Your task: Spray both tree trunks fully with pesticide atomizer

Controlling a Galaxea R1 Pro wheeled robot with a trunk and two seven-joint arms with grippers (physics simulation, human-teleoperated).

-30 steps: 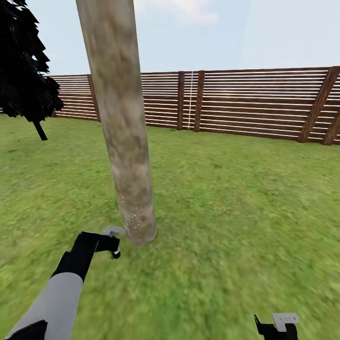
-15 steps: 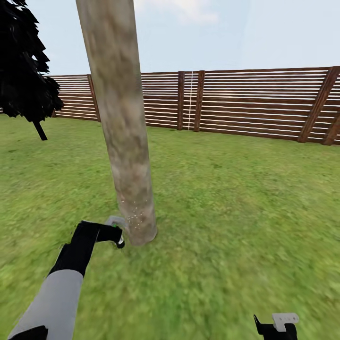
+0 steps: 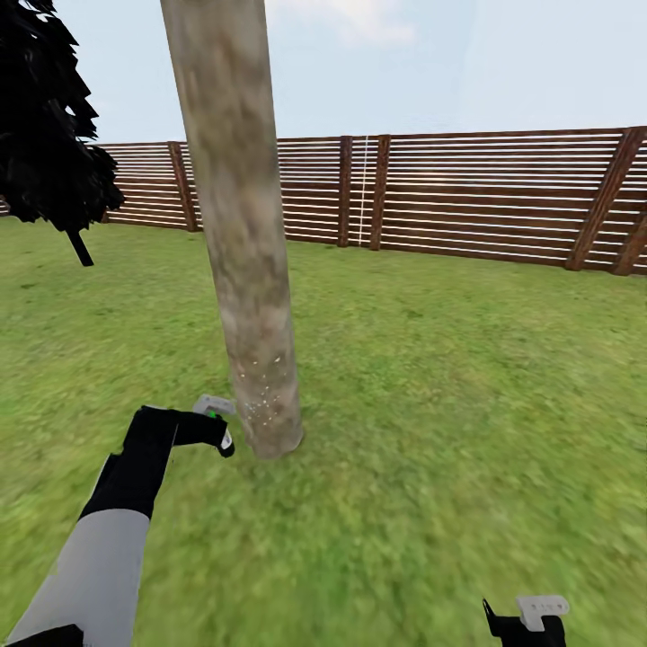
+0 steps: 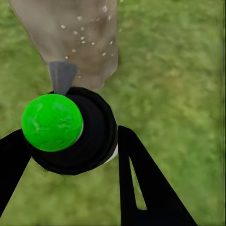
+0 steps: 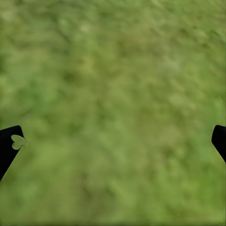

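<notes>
Atomizer (image 4: 70,132) clamped betw. fingers of left gripper (image 3: 216,429), low over lawn (image 3: 431,377), nozzle aimed at base of tree trunk (image 3: 256,341) just right of it; white pesticide specks (image 3: 262,400) there. Right gripper (image 5: 113,141) w/ fingers wide apart, near right.

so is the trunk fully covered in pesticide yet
No. White specks dot only the lowest part of the tree trunk; the bark above is bare.

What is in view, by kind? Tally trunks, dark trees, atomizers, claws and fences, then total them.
Trunk: 1
Dark tree: 1
Atomizer: 1
Claws: 2, left claw and right claw
Fence: 1
Total: 6
</notes>
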